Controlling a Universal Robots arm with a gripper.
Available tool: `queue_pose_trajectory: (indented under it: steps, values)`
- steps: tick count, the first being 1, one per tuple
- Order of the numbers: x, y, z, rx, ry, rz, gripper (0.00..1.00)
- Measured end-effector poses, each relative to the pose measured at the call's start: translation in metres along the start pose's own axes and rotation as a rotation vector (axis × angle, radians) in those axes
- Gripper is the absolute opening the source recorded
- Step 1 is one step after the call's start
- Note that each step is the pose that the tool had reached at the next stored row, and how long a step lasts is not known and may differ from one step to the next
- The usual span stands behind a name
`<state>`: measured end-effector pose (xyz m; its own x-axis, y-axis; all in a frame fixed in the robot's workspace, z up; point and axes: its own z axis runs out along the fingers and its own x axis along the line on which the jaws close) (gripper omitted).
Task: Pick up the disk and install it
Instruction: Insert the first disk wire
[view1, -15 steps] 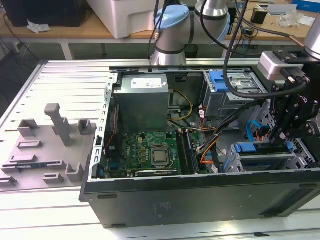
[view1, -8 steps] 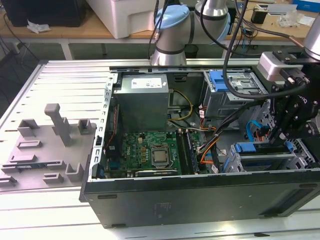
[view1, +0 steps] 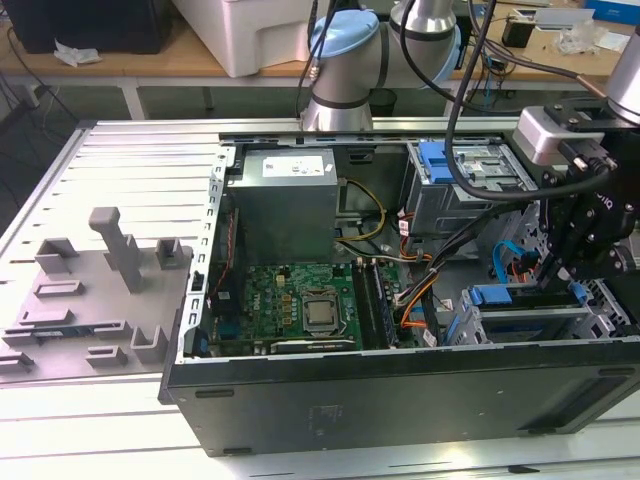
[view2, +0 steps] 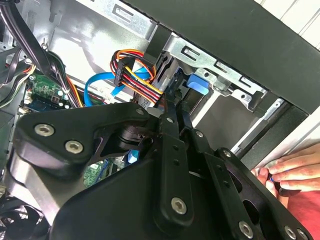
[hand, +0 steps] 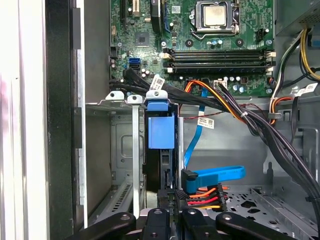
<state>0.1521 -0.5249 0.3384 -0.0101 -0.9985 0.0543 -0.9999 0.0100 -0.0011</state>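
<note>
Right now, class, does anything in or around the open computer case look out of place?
Yes: in the second wrist view a person's hand rests just outside the case wall, near the gripper at the drive bay. A hand that near the arm is odd. Nothing inside looks spilled or damaged.

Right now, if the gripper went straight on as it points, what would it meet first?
Probably the disk, standing on edge just ahead of the gripper; they may already touch. A blue cable plug sits close beside it.
</note>
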Motion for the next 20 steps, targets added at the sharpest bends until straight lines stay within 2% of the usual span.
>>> queue_pose_trajectory:
  steps: [20]
  values:
    - [-0.0001,0.0000,0.0015,0.0000,0.0001,0.000,0.17]
